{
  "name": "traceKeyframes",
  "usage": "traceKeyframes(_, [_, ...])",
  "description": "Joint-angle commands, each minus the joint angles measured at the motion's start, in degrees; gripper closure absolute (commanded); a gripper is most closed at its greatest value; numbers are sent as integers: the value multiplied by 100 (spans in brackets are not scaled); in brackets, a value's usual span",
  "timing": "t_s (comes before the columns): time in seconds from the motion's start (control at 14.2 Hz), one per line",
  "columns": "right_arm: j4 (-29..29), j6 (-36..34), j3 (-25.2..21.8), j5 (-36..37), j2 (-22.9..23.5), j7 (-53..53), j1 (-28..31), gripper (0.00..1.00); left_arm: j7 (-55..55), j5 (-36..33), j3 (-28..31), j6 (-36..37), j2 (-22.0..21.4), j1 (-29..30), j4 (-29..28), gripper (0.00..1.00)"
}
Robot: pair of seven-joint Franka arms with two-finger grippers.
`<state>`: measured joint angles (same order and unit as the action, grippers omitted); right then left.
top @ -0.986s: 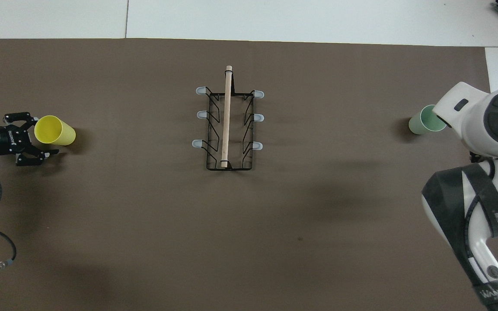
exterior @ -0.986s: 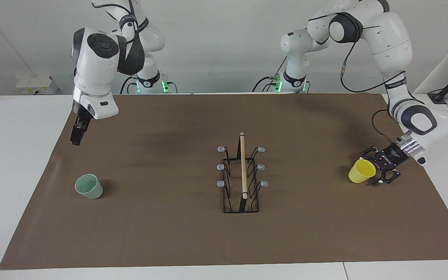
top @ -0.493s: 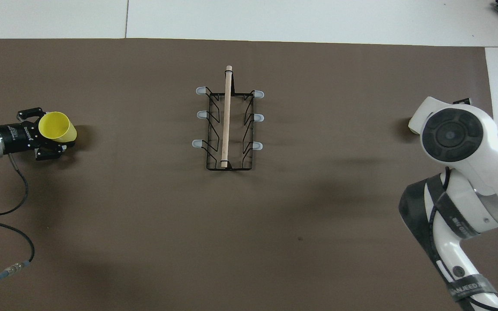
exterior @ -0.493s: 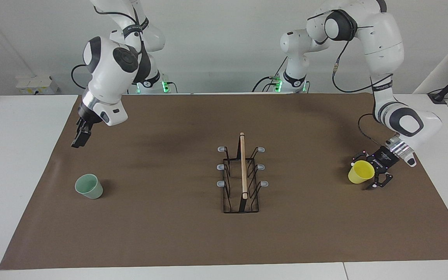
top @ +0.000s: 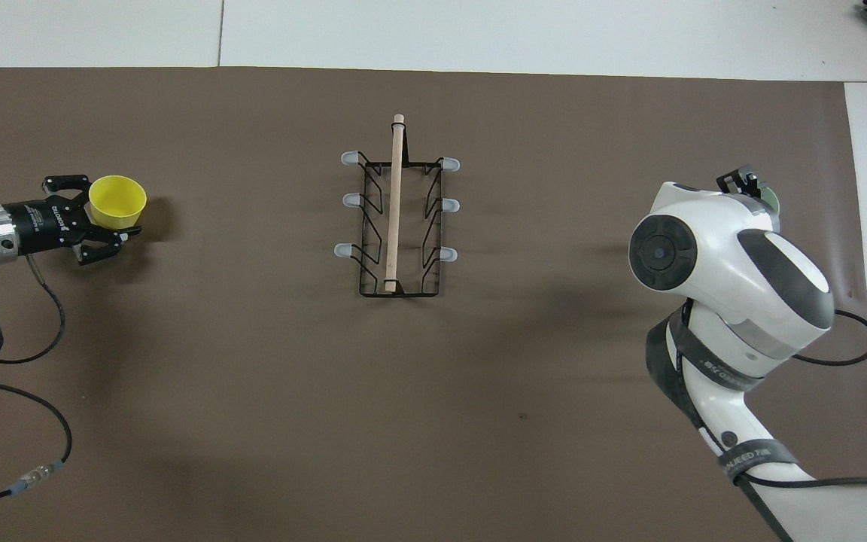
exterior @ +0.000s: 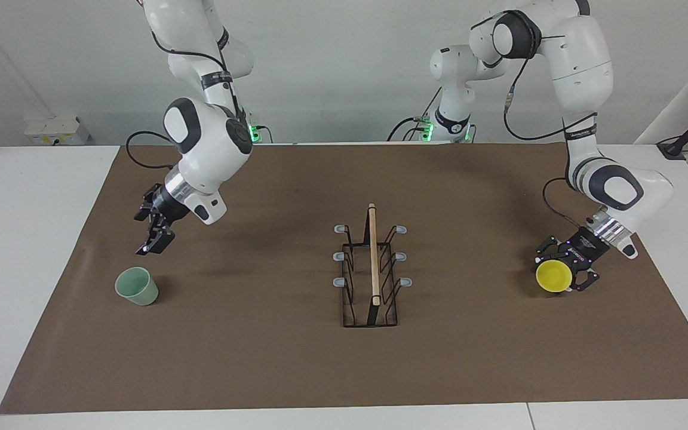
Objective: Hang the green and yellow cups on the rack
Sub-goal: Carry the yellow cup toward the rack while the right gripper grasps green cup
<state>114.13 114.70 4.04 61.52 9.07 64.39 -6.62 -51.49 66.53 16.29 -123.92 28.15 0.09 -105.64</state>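
Item, left gripper (exterior: 561, 278): clenched on the yellow cup (exterior: 553, 276), a finger seen at either side of its wall. The cup is held with its mouth turned upward, low over the brown mat (exterior: 260, 358) at the left arm's end of the table (exterior: 21, 239). A second ago the same cup was stood upright between spread fingers; it has since been tipped slightly and carried a little toward the rack. Item, right gripper (exterior: 156, 243): released, nothing held, hung over the mat just beside the green cup (exterior: 136, 286). It has been brought lower and closer to that cup than a second ago, and the right arm has been swung in toward the middle of the table. Item, green cup: stood upright on the mat at the right arm's end, unmoved; from overhead it is almost wholly covered by the right arm's wrist, only a sliver of rim being shown. Item, rack (exterior: 373, 263): black wire with a wooden rod along the top, stood at the mat's middle between the two cups, unmoved. All six grey-tipped prongs (exterior: 340, 256) are seen bare.
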Motion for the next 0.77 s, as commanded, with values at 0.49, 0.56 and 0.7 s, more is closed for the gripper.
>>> traceKeyframes(0.49, [127,-35,9,1441,1088,-1805,-154,0,316,-445,41,-633,-380,-457,420,100])
traceKeyframes(0.56, [127,-53,9,1494,1158,-1912,-164,0,97,-778,58,-668,-389,-588,552,100])
traceKeyframes(0.7, [127,-70,9,1547,1246,-1991,-173,0,-176,-1595,50,-1088,-485,-738,737,100])
